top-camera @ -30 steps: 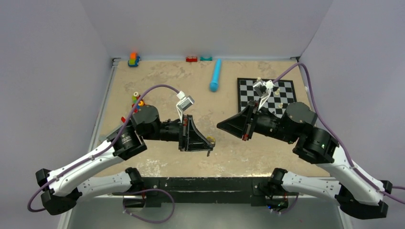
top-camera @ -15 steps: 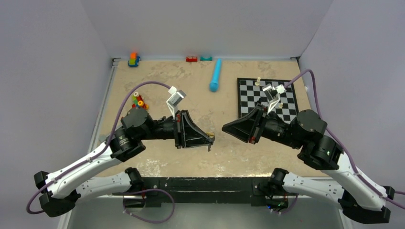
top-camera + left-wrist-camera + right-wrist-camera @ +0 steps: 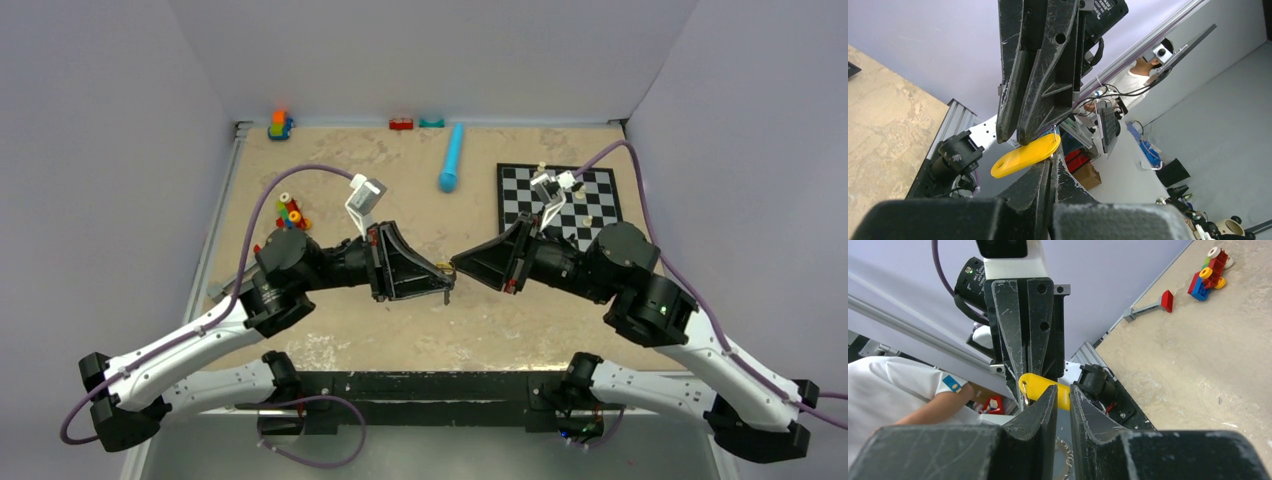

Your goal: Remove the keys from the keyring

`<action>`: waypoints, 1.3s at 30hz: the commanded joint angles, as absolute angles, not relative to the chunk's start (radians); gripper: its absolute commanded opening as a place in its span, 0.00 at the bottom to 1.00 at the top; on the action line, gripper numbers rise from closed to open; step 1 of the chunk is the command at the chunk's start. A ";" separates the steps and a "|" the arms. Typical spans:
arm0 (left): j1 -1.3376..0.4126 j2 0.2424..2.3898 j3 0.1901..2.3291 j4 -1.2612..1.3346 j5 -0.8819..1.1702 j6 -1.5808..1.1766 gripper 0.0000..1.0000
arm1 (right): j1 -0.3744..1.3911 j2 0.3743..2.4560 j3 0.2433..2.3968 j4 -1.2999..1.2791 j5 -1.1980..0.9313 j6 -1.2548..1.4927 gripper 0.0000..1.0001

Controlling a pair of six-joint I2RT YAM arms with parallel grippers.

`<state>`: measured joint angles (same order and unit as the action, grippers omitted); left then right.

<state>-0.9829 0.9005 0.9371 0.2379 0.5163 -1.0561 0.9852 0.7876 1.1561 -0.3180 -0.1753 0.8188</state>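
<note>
left fingers [image 3: 1040, 180]: pressed together on the ring or a key at one end of a yellow tag [image 3: 1025, 155], held in the air above the table [image 3: 480, 325]
right fingers [image 3: 1040, 410]: slightly apart, tips right at the tag
ring [image 3: 1025, 390]: thin metal, at the tag's end by the left fingers
keys: too small to make out; the tag and ring sit where the two arms meet

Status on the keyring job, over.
Left gripper shut on ring or key beside yellow key tag, off the table. Right gripper jaws slightly apart at the tag. Keys not clearly visible. No obstruction seen.
</note>
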 commanded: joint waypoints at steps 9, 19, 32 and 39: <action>-0.980 0.872 0.924 0.301 0.451 -1.069 0.00 | 0.981 0.734 1.214 -0.258 -0.128 0.815 0.20; -0.981 0.893 0.937 0.322 0.452 -1.075 0.00 | 0.982 0.766 1.217 -0.212 -0.174 0.825 0.21; -0.981 0.901 0.946 0.324 0.456 -1.072 0.00 | 0.981 0.814 1.239 -0.207 -0.179 0.821 0.21; -0.980 0.904 0.948 0.322 0.457 -1.069 0.00 | 0.982 0.806 1.239 -0.207 -0.180 0.824 0.22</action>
<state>-0.9829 0.9051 0.9329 0.2733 0.4637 -1.0637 0.9852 0.8177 1.2003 -0.2462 -0.1635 0.8196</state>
